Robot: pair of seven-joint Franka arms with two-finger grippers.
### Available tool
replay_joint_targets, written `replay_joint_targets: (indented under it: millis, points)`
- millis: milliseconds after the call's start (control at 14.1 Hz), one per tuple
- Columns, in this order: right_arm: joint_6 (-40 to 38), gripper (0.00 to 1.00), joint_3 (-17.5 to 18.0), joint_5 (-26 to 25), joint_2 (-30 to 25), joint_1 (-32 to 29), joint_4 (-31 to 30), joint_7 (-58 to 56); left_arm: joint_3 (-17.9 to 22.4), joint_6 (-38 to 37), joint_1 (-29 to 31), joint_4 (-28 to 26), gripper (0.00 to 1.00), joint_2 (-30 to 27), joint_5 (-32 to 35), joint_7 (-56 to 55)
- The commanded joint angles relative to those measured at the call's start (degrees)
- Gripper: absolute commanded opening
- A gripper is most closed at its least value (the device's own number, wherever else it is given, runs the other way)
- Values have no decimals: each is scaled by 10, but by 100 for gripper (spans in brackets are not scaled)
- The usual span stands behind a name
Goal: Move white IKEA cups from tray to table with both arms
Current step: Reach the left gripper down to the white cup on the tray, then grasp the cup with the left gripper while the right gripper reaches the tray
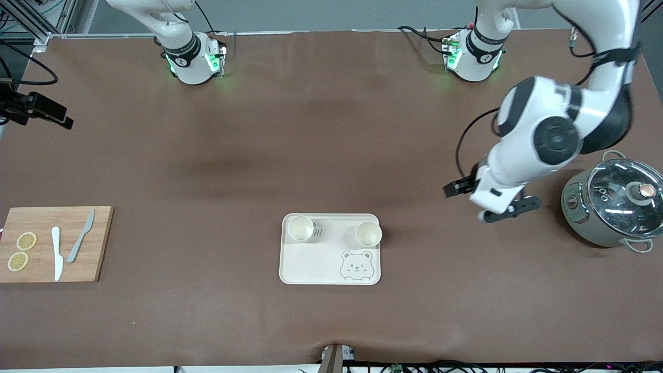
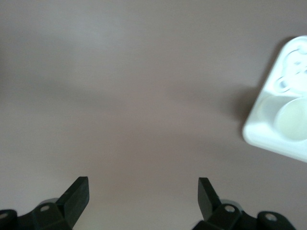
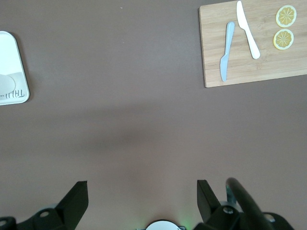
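Jaws wide apart and empty on both grippers, per the wrist views. Left gripper (image 2: 143,196) up over bare brown desk (image 1: 331,129), between tray and pot, toward the left arm's end; in the front view (image 1: 500,212) hanging off the bent left arm (image 1: 549,140), with only the black finger hardware showing under the wrist. Right gripper (image 3: 143,199) looking down on bare desk near its own base; gripper itself at the left edge in the front view, the right arm (image 1: 176,31) and base visible at the top edge. Two cups on the cream tray (image 1: 311,264), both upright, mouths up, sitting along the tray edge farther from the front camera: one cup (image 1: 300,228) at the corner toward the right arm's end, second cup (image 1: 368,234) at the corner toward the left arm's end, well apart from each other. Bear drawing (image 1: 357,266) printed on the tray, nearer the camera than the second cup. Tray corner with one cup also visible in the left wrist view (image 2: 268,139); tray edge in the right wrist view (image 3: 12,52). Pot (image 1: 611,207) with glass lid at the left arm's end, just beside the left gripper's spot. Board (image 1: 77,269) at the right arm's end, carrying a white knife (image 1: 56,253), a grey knife (image 1: 81,243) and two lemon slices (image 1: 26,241).
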Motion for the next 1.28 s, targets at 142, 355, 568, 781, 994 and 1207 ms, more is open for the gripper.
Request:
replay_joint_targets:
  millis: [142, 355, 568, 781, 994, 1207]
  points:
    - [-9, 100, 8, 2, 18, -11, 22, 5, 1, 105, -57, 72, 100, 117, 7, -143]
    - [-11, 100, 8, 0, 50, -5, 34, 3, 2, 176, -85, 114, 100, 187, 13, -206]
    - [-11, 100, 9, -2, 98, 0, 32, -1, 8, 217, -107, 115, 96, 216, 13, -224]
    - [-13, 100, 6, -10, 123, 0, 32, 0, 8, 251, -114, 115, 78, 235, 13, -239]
    - [29, 100, 9, -5, 149, 9, 5, 13, 8, 254, -122, 115, 30, 246, 14, -239]
    - [134, 100, 31, 1, 151, 13, -58, 70, 8, 254, -122, 115, 0, 250, 14, -233]
